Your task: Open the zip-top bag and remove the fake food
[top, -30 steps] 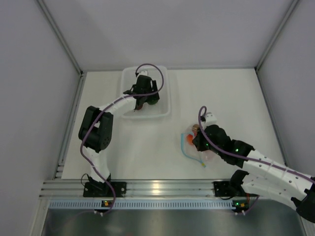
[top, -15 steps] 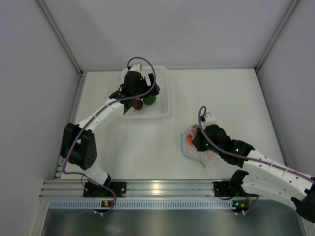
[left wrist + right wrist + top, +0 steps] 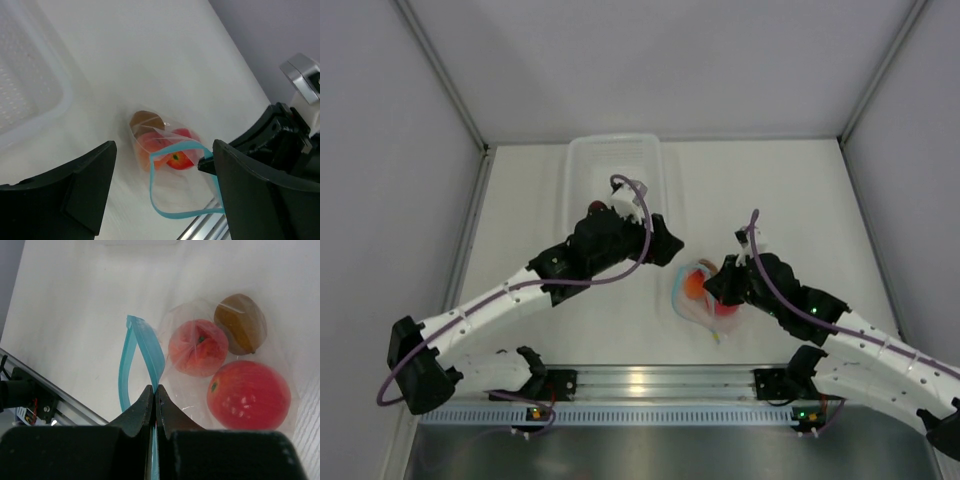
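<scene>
The zip-top bag [image 3: 686,300] lies at the table's middle, its teal zip strip [image 3: 159,205] spread into an open loop. Inside it is fake food: a red fruit [image 3: 248,394], an orange one [image 3: 197,347] and a brownish one [image 3: 240,322]. My right gripper [image 3: 154,390] is shut on the teal strip at the mouth's right side, and in the top view it [image 3: 712,290] sits at the bag's right edge. My left gripper [image 3: 165,195] is open, its fingers either side of the bag's mouth and short of it. From above, it [image 3: 672,254] hovers just left of the bag.
A translucent white tub [image 3: 613,165] stands at the back centre; its near part is covered by my left arm. Its corner [image 3: 30,100] shows in the left wrist view. An aluminium rail [image 3: 640,382] runs along the near edge. Grey walls enclose the table.
My left arm has swung from over the tub down and right to the bag, its gripper open. The right gripper, still shut on the strip, has shifted the bag slightly left.
</scene>
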Controlling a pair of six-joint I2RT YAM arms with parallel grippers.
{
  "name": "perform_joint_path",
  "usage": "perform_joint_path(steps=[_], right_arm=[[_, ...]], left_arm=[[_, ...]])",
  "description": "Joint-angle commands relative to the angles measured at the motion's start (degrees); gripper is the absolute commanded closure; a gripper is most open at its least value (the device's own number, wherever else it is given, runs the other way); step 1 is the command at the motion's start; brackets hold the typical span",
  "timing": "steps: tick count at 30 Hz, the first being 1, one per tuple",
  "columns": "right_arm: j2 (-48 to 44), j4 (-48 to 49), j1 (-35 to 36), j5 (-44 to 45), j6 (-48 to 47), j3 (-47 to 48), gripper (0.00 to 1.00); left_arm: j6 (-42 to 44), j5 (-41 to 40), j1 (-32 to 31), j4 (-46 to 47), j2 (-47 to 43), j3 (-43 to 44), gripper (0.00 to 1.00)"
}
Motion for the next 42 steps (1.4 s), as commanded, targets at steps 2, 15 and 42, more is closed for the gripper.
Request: perform_joint_path(steps=[2, 15, 42], right_arm=[[0.0, 4.7, 0.8, 0.6, 3.1, 1.6, 1.0], [-3.3, 6.6, 0.2, -1.2, 6.7, -0.7, 1.0], [-5.8, -9.4, -0.2, 4.7, -0.8, 2.2, 1.0]], left_arm=[[3.8, -6.1, -9.0, 1.8, -1.9, -3.2, 0.24], [7.6, -11.9, -20.0, 16.9, 6.1, -10.6, 0.62], [-1.0, -38.1, -22.4, 9.9, 22.1, -4.5, 0.66]])
